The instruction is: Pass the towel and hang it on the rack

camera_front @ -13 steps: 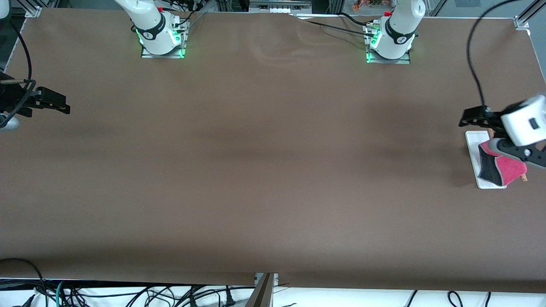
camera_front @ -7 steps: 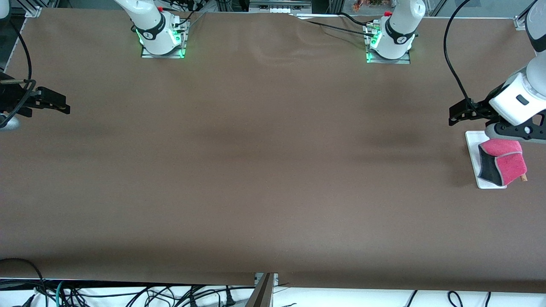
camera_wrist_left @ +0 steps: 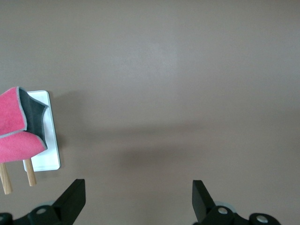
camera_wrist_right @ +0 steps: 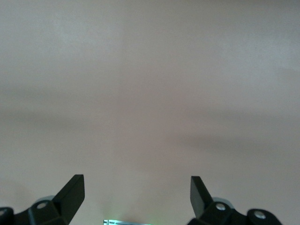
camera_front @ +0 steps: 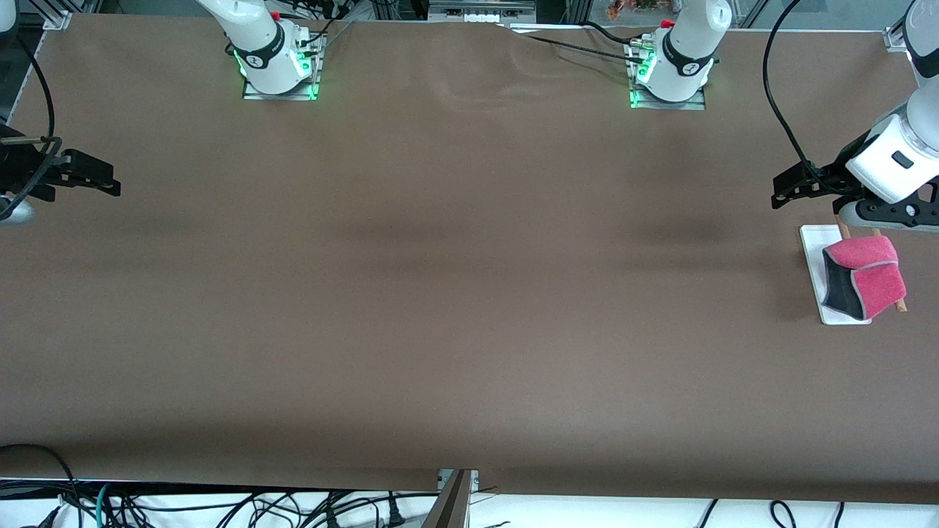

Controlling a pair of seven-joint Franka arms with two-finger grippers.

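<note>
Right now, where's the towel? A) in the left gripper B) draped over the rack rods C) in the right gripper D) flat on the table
B: the towel hangs over the rack rods, and the left gripper is open and empty, over the table beside the rack. The right gripper is also open and empty, waiting at the right arm's end of the table.

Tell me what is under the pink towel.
The towel is draped over the rack's two wooden rods, whose ends stick out past it. Beneath lies the white base, partly showing. The rods' middle and any crosspiece are covered by the cloth.
</note>
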